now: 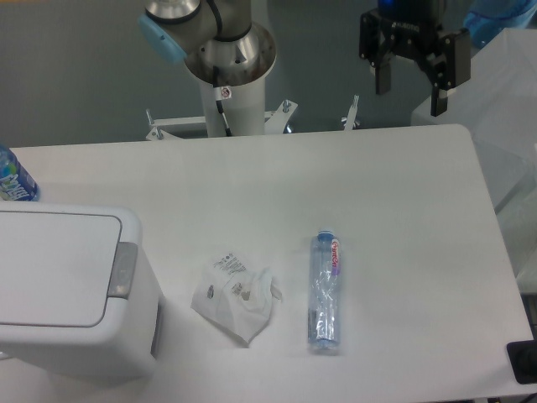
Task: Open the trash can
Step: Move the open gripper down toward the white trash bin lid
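Observation:
The trash can (71,290) is a large white boxy bin at the lower left of the table, its flat lid shut and a grey push-button bar (122,269) on its right edge. My gripper (411,99) hangs high at the upper right, beyond the table's far edge, far from the bin. Its two black fingers are spread apart with nothing between them.
A crumpled white wrapper (237,294) lies just right of the bin. A clear plastic bottle (325,290) lies on its side at mid-table. Another bottle with a blue label (13,178) pokes in at the left edge. The arm's base (226,75) stands behind the table.

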`<state>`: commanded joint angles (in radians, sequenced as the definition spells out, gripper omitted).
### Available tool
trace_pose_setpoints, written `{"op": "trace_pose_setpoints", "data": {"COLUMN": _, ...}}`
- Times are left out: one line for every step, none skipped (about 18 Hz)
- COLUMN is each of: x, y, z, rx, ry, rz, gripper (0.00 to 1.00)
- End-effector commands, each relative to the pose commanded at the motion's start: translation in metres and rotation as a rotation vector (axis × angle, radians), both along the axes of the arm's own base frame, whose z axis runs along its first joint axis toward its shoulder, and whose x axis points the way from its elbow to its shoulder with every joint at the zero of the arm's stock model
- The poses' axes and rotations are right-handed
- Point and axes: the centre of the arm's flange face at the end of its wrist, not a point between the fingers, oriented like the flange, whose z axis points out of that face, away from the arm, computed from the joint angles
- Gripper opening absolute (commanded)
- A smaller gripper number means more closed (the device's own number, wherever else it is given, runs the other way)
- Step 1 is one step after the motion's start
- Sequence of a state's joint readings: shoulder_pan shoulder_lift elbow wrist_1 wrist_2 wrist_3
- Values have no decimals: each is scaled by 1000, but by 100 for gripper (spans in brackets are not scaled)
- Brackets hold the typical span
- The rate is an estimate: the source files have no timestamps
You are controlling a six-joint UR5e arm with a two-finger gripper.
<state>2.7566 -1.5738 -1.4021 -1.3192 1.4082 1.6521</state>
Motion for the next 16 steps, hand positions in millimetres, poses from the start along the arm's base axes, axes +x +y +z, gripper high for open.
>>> {"op": "trace_pose_setpoints", "data": {"x": 0, "y": 0, "z": 0, "rx": 1, "ry": -1, "rz": -1, "gripper": 100}}
{"op": "trace_pose_setpoints", "data": {"x": 0, "y": 0, "z": 0, "rx": 2, "ry": -1, "rz": 1, "gripper": 100}}
{"op": "trace_pose_setpoints", "data": {"x": 0, "y": 0, "z": 0, "rx": 2, "ry": -1, "rz": 1, "gripper": 100}}
{"op": "trace_pose_setpoints", "data": {"x": 0, "y": 0, "z": -1, "rx": 2, "ry": -3, "rz": 2, "gripper": 100}}
{"op": "trace_pose_setpoints", "data": {"x": -1, "y": 1, "z": -2, "rx": 3, "ry": -6, "rz": 4, "gripper": 100}}
{"op": "trace_pose_setpoints", "data": {"x": 0, "y": 1, "z": -2, "rx": 13, "ry": -13, "rz": 7, "gripper": 100}}
{"op": "trace_pose_setpoints", "data": {"x": 2, "y": 2, "z": -1, "rx": 30, "ry": -21, "rz": 14, "gripper": 100}}
{"op": "trace_pose_setpoints", "data": {"x": 3, "y": 4, "z": -4, "rx": 48, "ry": -41, "rz": 38, "gripper": 100}}
{"op": "trace_pose_setpoints", "data": {"x": 7, "y": 7, "z": -2, "rx": 79, "ry": -62, "rz": 68, "gripper": 100}}
{"op": "trace_pose_setpoints", "data": {"x": 14, "y": 17, "z": -3, "rx": 116, "ry": -95, "rz": 88, "gripper": 100}}
{"op": "trace_pose_setpoints", "data": {"x": 18, "y": 28, "z": -3, "rx": 155, "ry": -127, "rz": 103, "gripper": 100}}
{"op": "trace_pose_setpoints", "data": {"x": 21, "y": 38, "z": -3, "rx": 194, "ry": -153, "rz": 121, "gripper": 100}}
{"op": "trace_pose_setpoints", "data": {"x": 23, "y": 46, "z": -4, "rx": 228, "ry": -172, "rz": 140, "gripper": 100}}
{"op": "trace_pose_setpoints", "data": {"x": 25, "y": 52, "z": -3, "rx": 262, "ry": -190, "rz": 170, "gripper": 100}}
{"op": "trace_pose_setpoints", "data": {"x": 30, "y": 59, "z": -3, "rx": 299, "ry": -221, "rz": 194, "gripper": 100}}
{"op": "trace_pose_setpoints", "data": {"x": 34, "y": 68, "z": -5, "rx": 321, "ry": -258, "rz": 216, "gripper": 100}}
